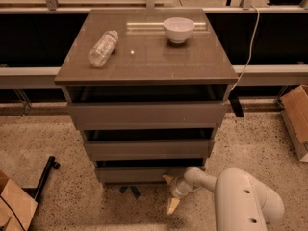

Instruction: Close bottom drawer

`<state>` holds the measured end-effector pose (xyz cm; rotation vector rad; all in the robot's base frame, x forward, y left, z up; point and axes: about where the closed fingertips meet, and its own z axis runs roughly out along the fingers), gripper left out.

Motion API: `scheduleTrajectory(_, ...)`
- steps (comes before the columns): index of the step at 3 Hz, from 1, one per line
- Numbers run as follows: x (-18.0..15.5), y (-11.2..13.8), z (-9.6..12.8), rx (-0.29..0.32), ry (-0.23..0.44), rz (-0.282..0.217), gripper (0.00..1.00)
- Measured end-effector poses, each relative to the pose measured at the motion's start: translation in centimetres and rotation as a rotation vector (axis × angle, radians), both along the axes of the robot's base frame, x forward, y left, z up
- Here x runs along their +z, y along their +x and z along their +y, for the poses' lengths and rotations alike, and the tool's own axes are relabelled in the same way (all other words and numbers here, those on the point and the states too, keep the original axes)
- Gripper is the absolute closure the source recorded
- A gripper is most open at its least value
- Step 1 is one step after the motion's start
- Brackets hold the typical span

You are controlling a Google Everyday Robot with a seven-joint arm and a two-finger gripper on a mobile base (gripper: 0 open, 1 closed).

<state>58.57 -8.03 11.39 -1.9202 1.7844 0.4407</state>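
Observation:
The bottom drawer (137,173) is the narrowest grey-brown front, lowest of three on the cabinet, just above the floor. A dark gap shows above its front panel. My gripper (170,192) hangs at the end of the white arm (245,201), right in front of the drawer's right end. One tan fingertip (168,179) sits at the panel's lower edge and the other fingertip (172,206) points down toward the floor.
A clear plastic bottle (102,48) lies on the cabinet top (144,66) and a white bowl (178,29) stands there. The middle drawer (148,148) and top drawer (147,114) are above. Cardboard boxes stand at the right (296,117) and lower left (14,206). A black stand foot (43,174) lies left.

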Motion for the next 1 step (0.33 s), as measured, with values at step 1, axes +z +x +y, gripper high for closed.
scheduleTrajectory(1, 0.0, 0.0, 0.0, 0.0, 0.0, 0.0, 0.0)
